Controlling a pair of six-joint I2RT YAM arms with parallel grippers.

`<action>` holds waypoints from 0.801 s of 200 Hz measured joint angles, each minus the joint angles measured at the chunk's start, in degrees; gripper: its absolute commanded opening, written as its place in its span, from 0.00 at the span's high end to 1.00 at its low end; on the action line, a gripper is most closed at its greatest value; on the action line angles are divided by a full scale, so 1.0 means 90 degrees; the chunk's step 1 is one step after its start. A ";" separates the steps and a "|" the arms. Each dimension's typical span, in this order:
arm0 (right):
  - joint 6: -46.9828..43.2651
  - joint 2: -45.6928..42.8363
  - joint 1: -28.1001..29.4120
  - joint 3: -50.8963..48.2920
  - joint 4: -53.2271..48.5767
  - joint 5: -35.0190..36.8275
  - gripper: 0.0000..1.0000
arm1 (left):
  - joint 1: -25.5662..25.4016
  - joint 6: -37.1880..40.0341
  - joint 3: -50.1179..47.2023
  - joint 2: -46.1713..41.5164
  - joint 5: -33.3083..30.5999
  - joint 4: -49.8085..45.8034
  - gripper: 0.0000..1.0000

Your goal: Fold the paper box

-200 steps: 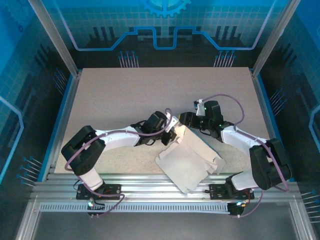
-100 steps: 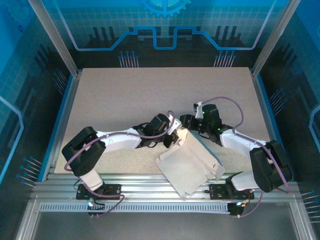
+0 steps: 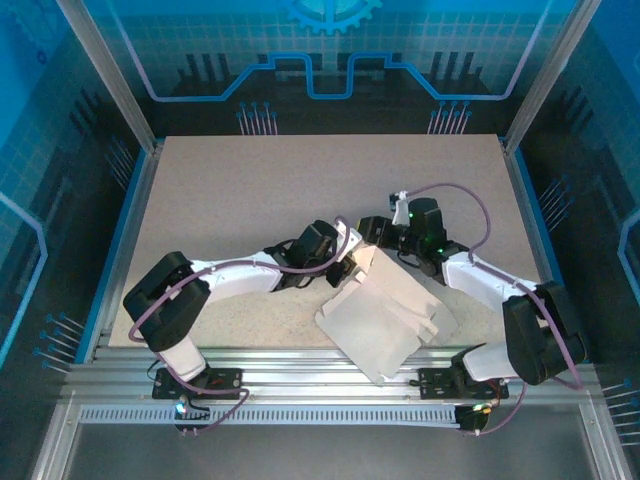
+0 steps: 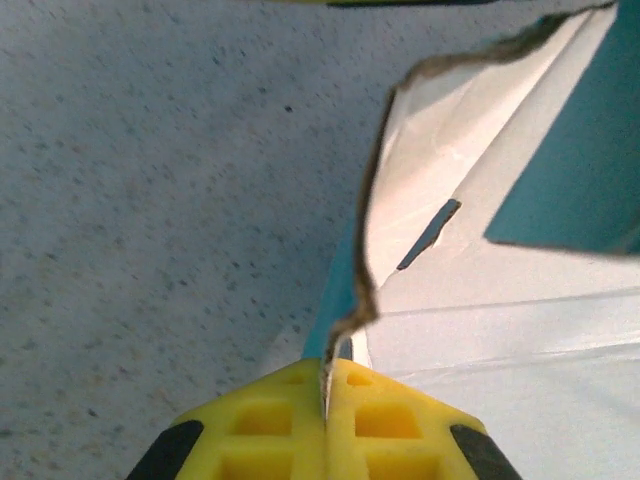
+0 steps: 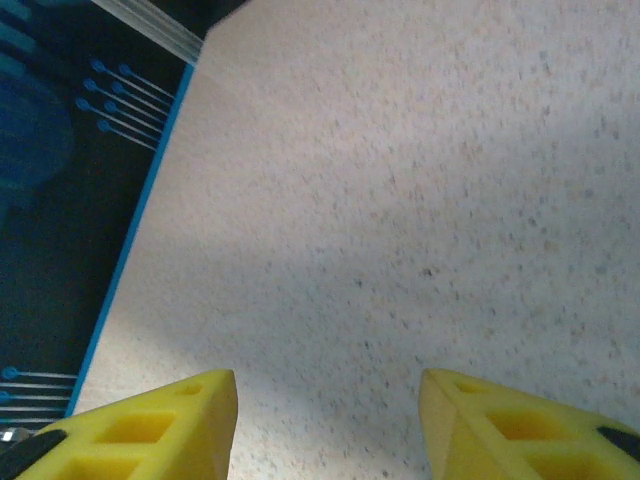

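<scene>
The paper box point(image 3: 385, 312) is a flat die-cut sheet lying white-grey side up near the table's front edge, its far left corner lifted. My left gripper point(image 3: 350, 270) is shut on that corner's edge. In the left wrist view the yellow fingers point(image 4: 390, 420) pinch the thin cardboard point(image 4: 480, 330), which curls upward with a slot point(image 4: 428, 235) in it and blue showing on its outer side. My right gripper point(image 3: 372, 232) hovers just behind the sheet's far corner; its fingers point(image 5: 180, 420) stand open over bare table with nothing between them.
The speckled tabletop point(image 3: 260, 200) stretches behind and to the left of the sheet. Its blue-trimmed left edge point(image 5: 130, 250) appears in the right wrist view. Aluminium rails point(image 3: 300, 365) run along the front, under the sheet's overhanging near corner.
The left gripper has risen slightly with the pinched corner, and the sheet turned a little with it. The right gripper has drifted slightly toward the back, still open.
</scene>
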 measured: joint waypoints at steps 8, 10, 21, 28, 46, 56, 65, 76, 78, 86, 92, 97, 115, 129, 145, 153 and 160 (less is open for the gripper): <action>0.0002 0.0005 -0.0102 0.0112 -0.0010 -0.0083 0.48 | 0.0061 0.0070 0.0058 0.0029 0.0002 0.0022 0.93; 0.0000 0.0005 -0.0129 0.0143 -0.0015 -0.0104 0.48 | 0.0080 0.0087 0.0073 0.0041 0.0002 0.0022 0.93; 0.0000 0.0012 -0.0257 0.0272 -0.0019 -0.0211 0.48 | 0.0160 0.0168 0.0141 0.0100 0.0015 0.0041 0.92; 0.0002 0.0022 -0.0350 0.0345 -0.0017 -0.0291 0.48 | 0.0206 0.0226 0.0187 0.0146 0.0029 0.0046 0.92; 0.0005 0.0049 -0.0602 0.0444 -0.0015 -0.0503 0.48 | 0.0304 0.0323 0.0318 0.0313 0.0102 0.0051 0.91; 0.0005 0.0049 -0.0755 0.0447 -0.0027 -0.0629 0.48 | 0.0345 0.0347 0.0398 0.0432 0.0165 0.0056 0.91; 0.0005 0.0063 -0.0884 0.0447 -0.0024 -0.0743 0.48 | 0.0362 0.0384 0.0447 0.0529 0.0219 0.0075 0.90; 0.0024 0.0097 -0.1039 0.0447 -0.0017 -0.0899 0.48 | 0.0364 0.0420 0.0481 0.0636 0.0284 0.0121 0.90; 0.0029 0.0107 -0.1071 0.0447 -0.0017 -0.0937 0.48 | 0.0364 0.0432 0.0483 0.0653 0.0301 0.0146 0.90; 0.0049 0.0136 -0.1180 0.0437 0.0012 -0.1049 0.48 | 0.0364 0.0437 0.0483 0.0716 0.0350 0.0221 0.90; 0.0056 0.0155 -0.1268 0.0423 0.0036 -0.1139 0.48 | 0.0364 0.0437 0.0483 0.0758 0.0369 0.0265 0.90; 0.0066 0.0172 -0.1350 0.0406 0.0061 -0.1217 0.48 | 0.0364 0.0437 0.0486 0.0789 0.0384 0.0301 0.90; 0.0073 0.0189 -0.1588 0.0294 0.0112 -0.1433 0.48 | 0.0364 0.0435 0.0503 0.0879 0.0430 0.0389 0.90; 0.0068 0.0189 -0.1693 0.0160 0.0153 -0.1557 0.49 | 0.0364 0.0432 0.0529 0.0899 0.0437 0.0396 0.90; 0.0036 0.0189 -0.1717 -0.0039 0.0206 -0.1676 0.49 | 0.0364 0.0432 0.0563 0.0903 0.0444 0.0413 0.90; 0.0022 0.0189 -0.1717 -0.0155 0.0231 -0.1715 0.49 | 0.0364 0.0430 0.0590 0.0911 0.0471 0.0430 0.90; 0.0022 0.0189 -0.1717 -0.0250 0.0243 -0.1739 0.49 | 0.0364 0.0427 0.0612 0.0923 0.0486 0.0437 0.90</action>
